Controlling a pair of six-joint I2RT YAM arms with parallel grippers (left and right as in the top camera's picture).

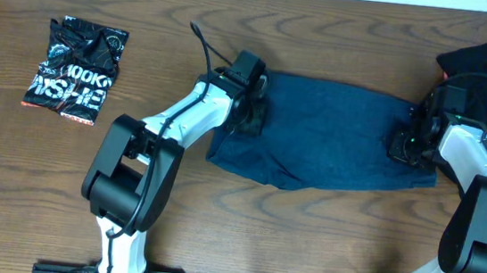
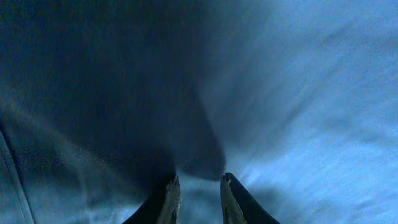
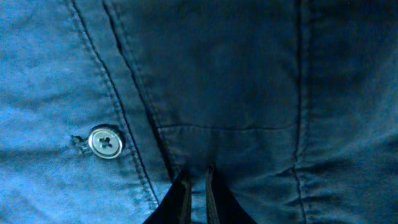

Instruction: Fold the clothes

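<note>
so, the navy garment (image 1: 333, 132) lay spread flat on the wooden table (image 1: 236, 28), between the two arms. the left gripper (image 1: 250, 110) sat at its left end, fingers (image 2: 169, 198) drawn close over the cloth. the right gripper (image 3: 196, 180), at the other end, was nearly together on a stitched seam near a pale button (image 3: 105, 142).

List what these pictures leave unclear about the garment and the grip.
Left wrist view: whether the left gripper pinches the navy garment or just presses it; blur and shadow.
Right wrist view: how much fabric the right gripper holds; its jaws cover the pinch.
Overhead: black cloth at the right edge, cut off by the frame.
</note>
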